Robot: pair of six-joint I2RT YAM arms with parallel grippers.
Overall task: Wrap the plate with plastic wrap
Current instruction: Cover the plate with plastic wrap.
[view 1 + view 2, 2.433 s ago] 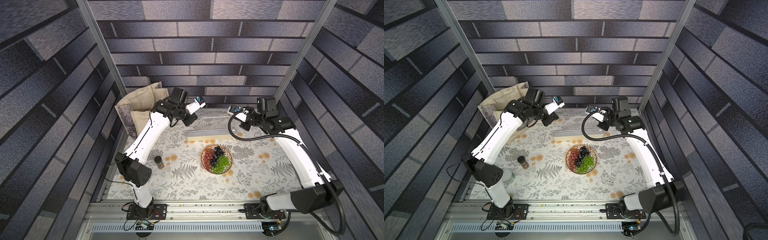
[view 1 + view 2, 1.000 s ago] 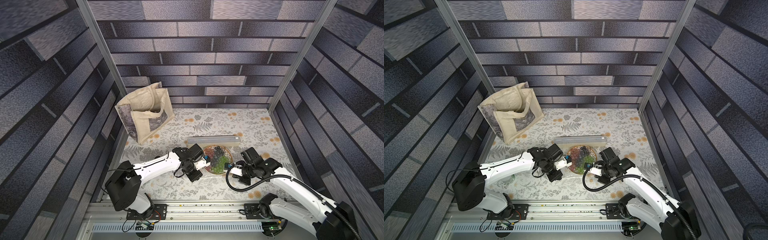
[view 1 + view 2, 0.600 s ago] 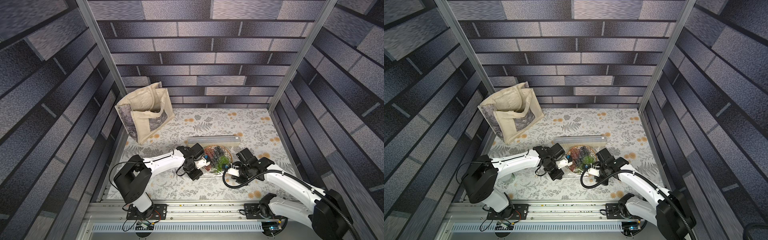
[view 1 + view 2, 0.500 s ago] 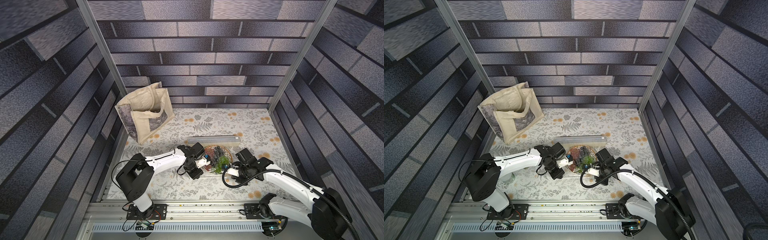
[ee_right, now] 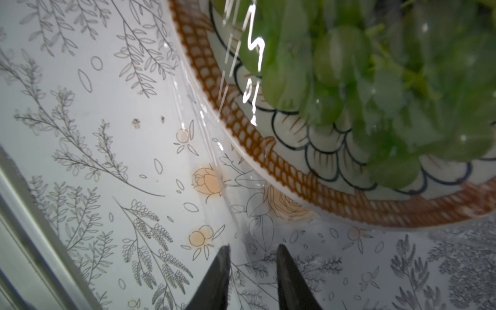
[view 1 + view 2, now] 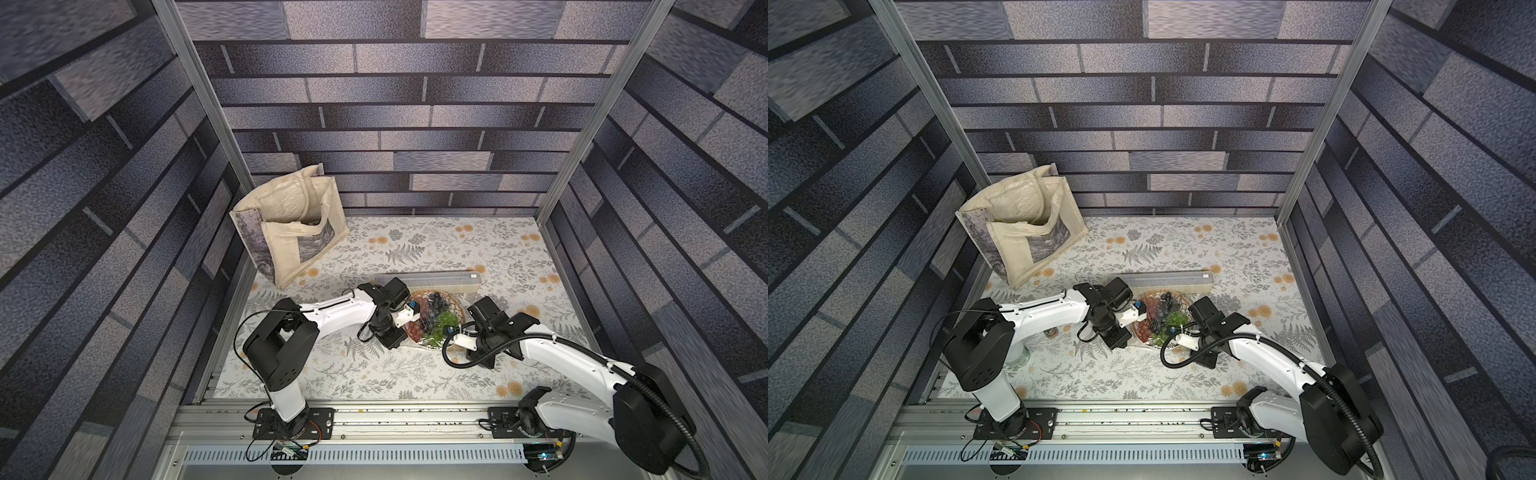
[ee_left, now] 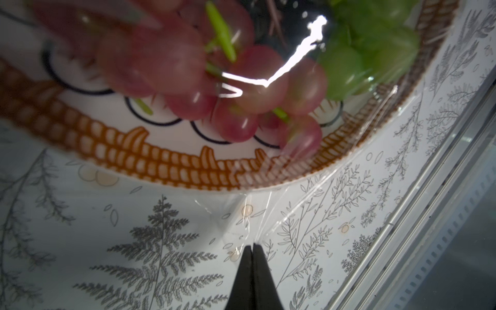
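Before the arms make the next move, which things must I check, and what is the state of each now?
1. Left gripper shut on the plastic wrap beside the plate: ok.
2. Right gripper open: ok.
3. Wrap lies over the grapes: ok.
4. Wrap tucked under the plate's rim: cannot tell.
5. Wrap cut free from the dispenser box: cannot tell.

1. Both top views: high overhead, near side, facing down + slightly far; almost the same whole table (image 6: 415, 374).
2. L wrist cam: v. close at plate (image 7: 161, 166) near-left rim.
3. R wrist cam: v. close at near-right rim; shares plate w/ L.
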